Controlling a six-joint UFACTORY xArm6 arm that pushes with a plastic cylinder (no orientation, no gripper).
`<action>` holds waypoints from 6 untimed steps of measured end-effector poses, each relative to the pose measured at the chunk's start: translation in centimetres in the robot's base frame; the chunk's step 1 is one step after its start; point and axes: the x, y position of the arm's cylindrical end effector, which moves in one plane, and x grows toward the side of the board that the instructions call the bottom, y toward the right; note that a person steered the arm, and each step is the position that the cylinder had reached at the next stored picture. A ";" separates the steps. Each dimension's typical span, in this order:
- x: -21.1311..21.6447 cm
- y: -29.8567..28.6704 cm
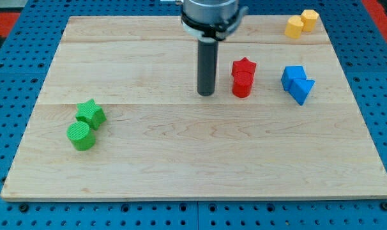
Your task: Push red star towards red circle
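Star and circle, both red, already sit together: the red star (244, 66) lies just toward the view's top of the red circle (242, 85), and the two look to be touching, or so near that no gap shows. Both stand on the wooden bench (181, 160), in its upper half toward the view's right. There are no jaws on this arm, so nothing can be told of any opening or hold; the arm ends in a dark rod, and my tip (206, 94) rests on the bench just to the view's left of the red circle, near it but apart, with a strip of bare wood between.

By my judgement the push is at or close to its end, since the star is already against its goal. If any move is left, it calls for bringing my tip round to the star's top side and nudging it gently down the view, taking care not to knock the circle away.

Further out from my tip, to the view's right, a blue cube (292, 76) and a blue wedge-like block (303, 89) sit close together. At the top right, two yellow blocks (301, 23) stand side by side. Well away to the lower left lie a green star (91, 113) and a green circle (81, 136), touching.
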 end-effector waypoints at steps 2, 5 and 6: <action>1.3 9.8; -9.5 4.5; -2.4 7.4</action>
